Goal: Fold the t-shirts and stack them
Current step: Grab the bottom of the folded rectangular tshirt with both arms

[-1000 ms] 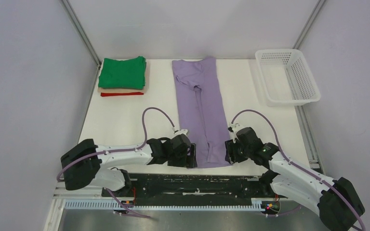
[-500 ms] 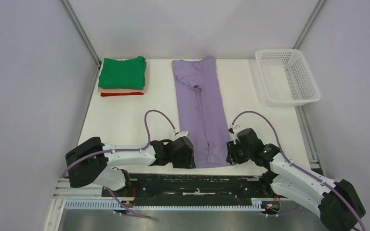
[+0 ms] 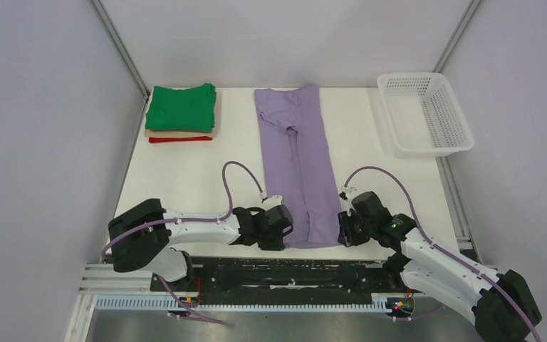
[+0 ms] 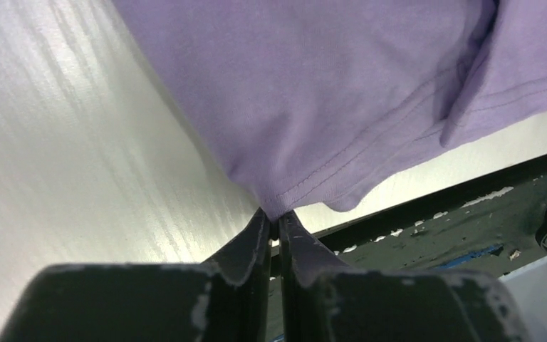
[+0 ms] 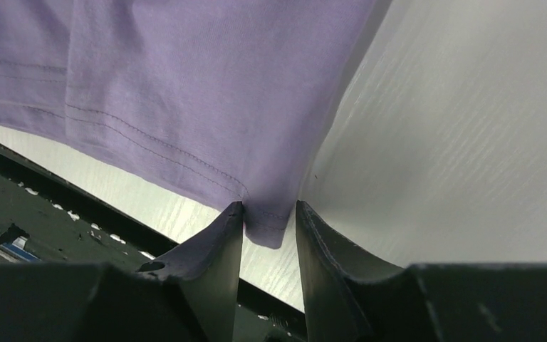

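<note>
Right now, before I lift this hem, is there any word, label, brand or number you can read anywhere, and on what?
No readable text in any view.
On the lavender t-shirt: none, only plain cloth and hem stitching, no tag showing.
On the folded t-shirt stack: none, no print visible on the green top.
On the white basket: none, bare mesh with no label.

On the table (image 3: 185, 178), the unfolded t-shirt (image 3: 295, 160) is laid centrally, the folded t-shirt stack (image 3: 181, 114) placed far left, the mesh basket (image 3: 445, 117) far right.
</note>
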Tool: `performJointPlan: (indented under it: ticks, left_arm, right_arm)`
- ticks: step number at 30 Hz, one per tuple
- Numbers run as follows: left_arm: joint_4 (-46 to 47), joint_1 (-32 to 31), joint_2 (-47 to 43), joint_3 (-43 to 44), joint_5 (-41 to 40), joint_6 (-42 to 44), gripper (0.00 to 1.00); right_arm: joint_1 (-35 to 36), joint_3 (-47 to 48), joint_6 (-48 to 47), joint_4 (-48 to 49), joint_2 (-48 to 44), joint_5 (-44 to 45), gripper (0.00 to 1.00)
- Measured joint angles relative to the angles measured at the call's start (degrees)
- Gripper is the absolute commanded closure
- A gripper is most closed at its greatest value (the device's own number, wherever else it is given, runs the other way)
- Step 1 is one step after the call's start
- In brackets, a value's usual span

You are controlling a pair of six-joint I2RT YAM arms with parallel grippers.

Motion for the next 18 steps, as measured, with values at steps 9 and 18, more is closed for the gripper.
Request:
performJointPlan:
  ticks: [9, 18]
  left_arm:
    - [-2.86, -1.64, -0.57, 0.26, -2.27, -0.70, 0.98]
    - [-12.96, -10.62, -1.77, 1.68, -8.20, -2.73, 0.98]
  right_arm:
    - [-0.02, -0.59, -0.15, -2.36, -1.86, -2.58, 0.88]
    - [0.24, -2.82, -0.24, -4.24, -6.32, -7.87, 1.00]
